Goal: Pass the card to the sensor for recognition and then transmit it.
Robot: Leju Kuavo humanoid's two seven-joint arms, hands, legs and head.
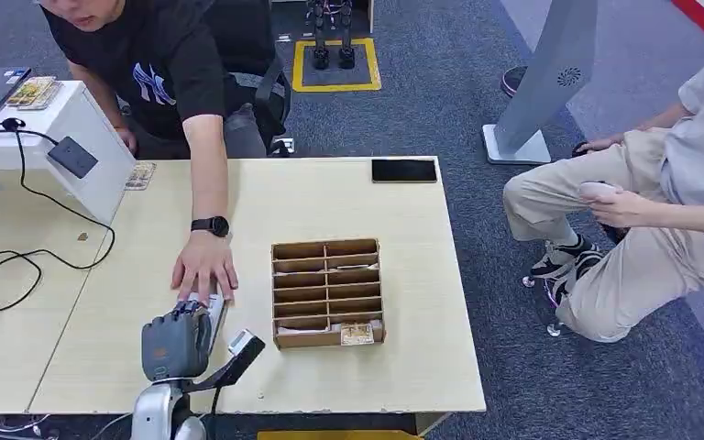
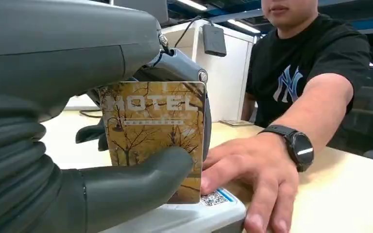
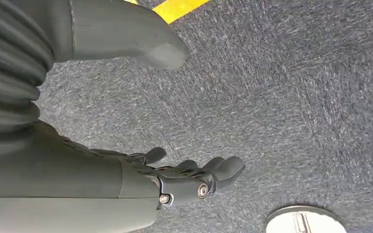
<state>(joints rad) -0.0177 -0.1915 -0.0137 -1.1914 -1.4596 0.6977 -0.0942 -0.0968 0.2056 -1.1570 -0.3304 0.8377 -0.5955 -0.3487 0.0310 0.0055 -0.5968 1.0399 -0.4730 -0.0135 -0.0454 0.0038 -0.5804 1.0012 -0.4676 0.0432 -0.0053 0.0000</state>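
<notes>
My left hand point(image 1: 176, 341) pinches a yellow-brown hotel card point(image 2: 153, 132) printed with bare trees, thumb point(image 2: 141, 184) on its face and fingers behind it. The card stands upright, its lower edge against a white sensor with a QR label point(image 2: 217, 198). A person's hand point(image 1: 204, 266) with a black watch lies flat on the table just beyond my fingers, touching the sensor's far end. My right hand point(image 3: 194, 178) hangs over the blue carpet, fingers apart, holding nothing.
A cardboard divider box point(image 1: 327, 291) with several slots sits right of my left hand, a card point(image 1: 357, 334) in its nearest slot. A black phone point(image 1: 404, 170) lies at the far table edge. A white stand with cables point(image 1: 73, 156) is far left. A second person sits at the right.
</notes>
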